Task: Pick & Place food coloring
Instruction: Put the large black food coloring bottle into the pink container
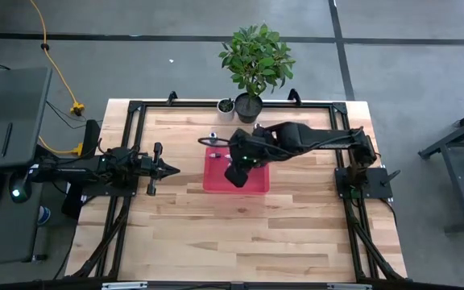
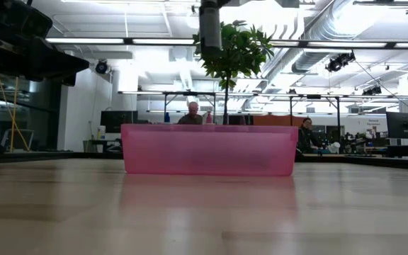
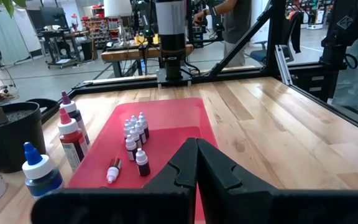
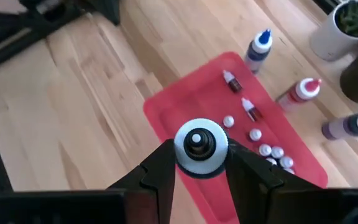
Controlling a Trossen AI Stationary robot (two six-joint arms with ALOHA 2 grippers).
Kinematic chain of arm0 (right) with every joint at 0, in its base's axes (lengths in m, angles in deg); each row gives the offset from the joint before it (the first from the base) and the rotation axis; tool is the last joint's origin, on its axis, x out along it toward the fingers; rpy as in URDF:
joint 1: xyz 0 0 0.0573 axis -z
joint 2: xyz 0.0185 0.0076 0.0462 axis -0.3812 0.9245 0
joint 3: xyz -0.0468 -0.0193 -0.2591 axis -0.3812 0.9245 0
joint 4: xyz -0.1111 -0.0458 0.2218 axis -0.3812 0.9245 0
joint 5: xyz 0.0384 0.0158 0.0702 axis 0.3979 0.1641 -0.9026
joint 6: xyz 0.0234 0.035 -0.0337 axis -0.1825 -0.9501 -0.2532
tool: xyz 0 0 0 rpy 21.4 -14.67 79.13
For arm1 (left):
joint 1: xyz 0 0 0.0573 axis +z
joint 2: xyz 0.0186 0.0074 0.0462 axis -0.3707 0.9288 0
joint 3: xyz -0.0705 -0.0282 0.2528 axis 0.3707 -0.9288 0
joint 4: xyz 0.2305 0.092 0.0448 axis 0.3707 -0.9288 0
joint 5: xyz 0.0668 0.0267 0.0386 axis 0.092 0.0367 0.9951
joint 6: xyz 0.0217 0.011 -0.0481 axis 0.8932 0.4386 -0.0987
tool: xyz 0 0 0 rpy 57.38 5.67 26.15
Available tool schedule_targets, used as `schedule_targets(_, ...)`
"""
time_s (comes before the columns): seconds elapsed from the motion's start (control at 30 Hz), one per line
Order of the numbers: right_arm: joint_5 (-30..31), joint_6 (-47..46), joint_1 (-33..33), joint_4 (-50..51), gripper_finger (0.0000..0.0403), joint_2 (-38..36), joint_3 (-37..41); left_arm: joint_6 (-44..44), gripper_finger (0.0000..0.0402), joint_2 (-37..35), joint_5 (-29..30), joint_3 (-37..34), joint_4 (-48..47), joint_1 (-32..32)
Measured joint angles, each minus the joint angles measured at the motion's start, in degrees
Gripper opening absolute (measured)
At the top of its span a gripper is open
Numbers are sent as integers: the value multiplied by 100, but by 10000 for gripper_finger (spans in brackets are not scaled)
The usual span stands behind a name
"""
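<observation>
The red tray (image 1: 216, 181) lies mid-table, and several tiny food coloring bottles (image 3: 135, 134) with whitish caps stand or lie in it; they also show in the right wrist view (image 4: 253, 124). My right gripper (image 4: 197, 155) hangs above the tray (image 4: 166, 112), shut on a white-capped bottle (image 4: 197, 144); in the high view it (image 1: 236, 173) is over the tray's middle. My left gripper (image 3: 196, 165) is shut and empty, left of the tray, level above the table (image 1: 170, 169). My right gripper pinches the white-capped bottle between its two fingers, one on each side of the round cap (image 4: 180, 149). The fingers point down from above. The bottle stands upright in the hold, nozzle up, lifted clear above the tray; the cap hides its body.
Three larger bottles stand at the tray's far edge: blue-capped (image 4: 260, 46), red (image 4: 300, 93) and purple (image 4: 353, 124). Behind them are a small white pot (image 1: 226, 105) and a dark potted plant (image 1: 252, 72). Bare wood lies near the table's front (image 1: 232, 242). People sit beyond the table (image 2: 192, 113).
</observation>
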Motion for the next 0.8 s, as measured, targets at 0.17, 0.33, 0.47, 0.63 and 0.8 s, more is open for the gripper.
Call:
schedule_targets(0.17, 110, -146, -63, 248, 116, 102, 5, 1, 0, 2, 0, -1, 0, -1)
schedule_targets(0.33, 41, -318, -26, 93, 116, 443, 8, -1, 0, 2, 1, -1, 0, 0)
schedule_targets(0.47, -162, -499, 78, -266, 116, 753, 8, -1, 0, 2, 0, 1, 0, -1)
schedule_targets(0.63, -385, -772, 227, -618, 116, 1192, 10, 0, 0, 2, 1, -1, -1, -1)
schedule_targets(0.8, -416, -947, 267, -986, 116, 1505, 8, -1, 0, 2, 0, -1, 0, -1)
